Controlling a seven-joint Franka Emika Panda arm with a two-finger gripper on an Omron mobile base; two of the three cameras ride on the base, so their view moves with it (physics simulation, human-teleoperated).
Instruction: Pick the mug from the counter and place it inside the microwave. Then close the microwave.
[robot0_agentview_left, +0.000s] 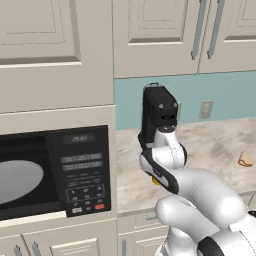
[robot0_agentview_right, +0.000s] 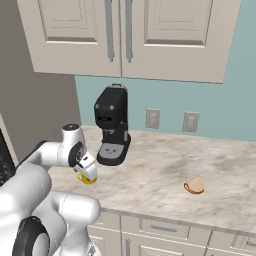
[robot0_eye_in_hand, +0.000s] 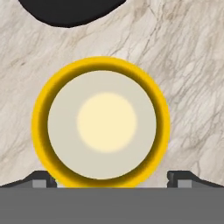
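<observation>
Microwave (robot0_agentview_left: 50, 170): built into the cabinets left of the counter, door closed, white plate inside ready to take the cup.
Counter (robot0_agentview_right: 165, 185): beige marbled top carrying the coffee machine (robot0_agentview_right: 113, 131) and a tan bit of food (robot0_agentview_right: 194, 185) well apart to the right.
Gripper (robot0_eye_in_hand: 112, 179): poised straight above the mug, jaws spread wide with one tip either side of the rim, holding nothing; likely lined up to descend.
Mug (robot0_eye_in_hand: 101, 122): bright yellow, round, pale inside, upright on the counter just in front of the coffee machine.
</observation>
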